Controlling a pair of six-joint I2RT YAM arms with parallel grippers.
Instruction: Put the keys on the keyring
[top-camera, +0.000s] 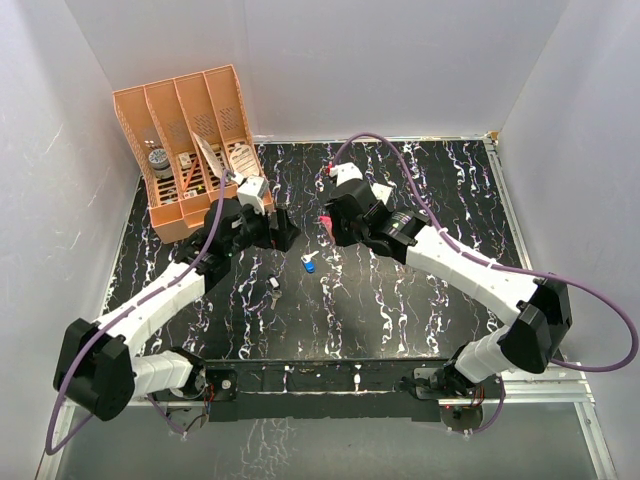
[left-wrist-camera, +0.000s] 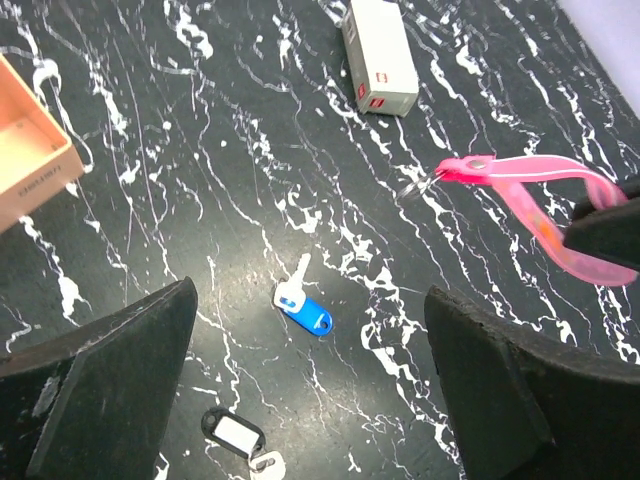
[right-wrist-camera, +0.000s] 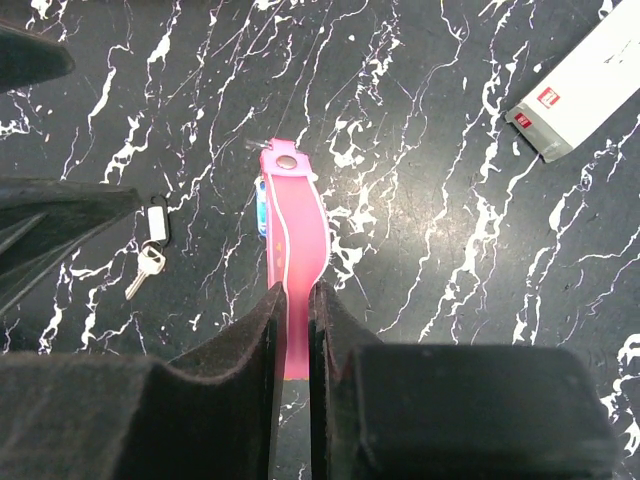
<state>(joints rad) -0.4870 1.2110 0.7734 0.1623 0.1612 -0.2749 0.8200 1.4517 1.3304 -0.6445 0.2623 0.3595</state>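
Holding the keyring, a flat pink-red strap fob with a thin silver metal ring (right-wrist-camera: 293, 225), in the right gripper (right-wrist-camera: 297, 300): jaws closed flat on the lower end of the strap, ring end free and lifted above the black white-veined table (left-wrist-camera: 150, 150). Keeping the left gripper (top-camera: 283, 231) spread wide, with nothing between the fingers, near the small blue-headed key with silver blade (left-wrist-camera: 305, 305). Flat on the table, that one. Closer to the left arm, also flat, the small silver key with dark tag-like head (left-wrist-camera: 235, 435). Both apart from the ring, neither threaded yet. Farther back, a white rectangular box (left-wrist-camera: 380, 55), no part of the work.

Probably very light, all three. Stiff in the metal, but soft in the strap, so likely to let the ring swing away under a push. Thin, flat and on a smooth surface, therefore slippery to pinch from above. Better to take the blue one by the edges of its plastic head, leaving the hole free. Hard to find the split of the ring here, perhaps too fine for these views.
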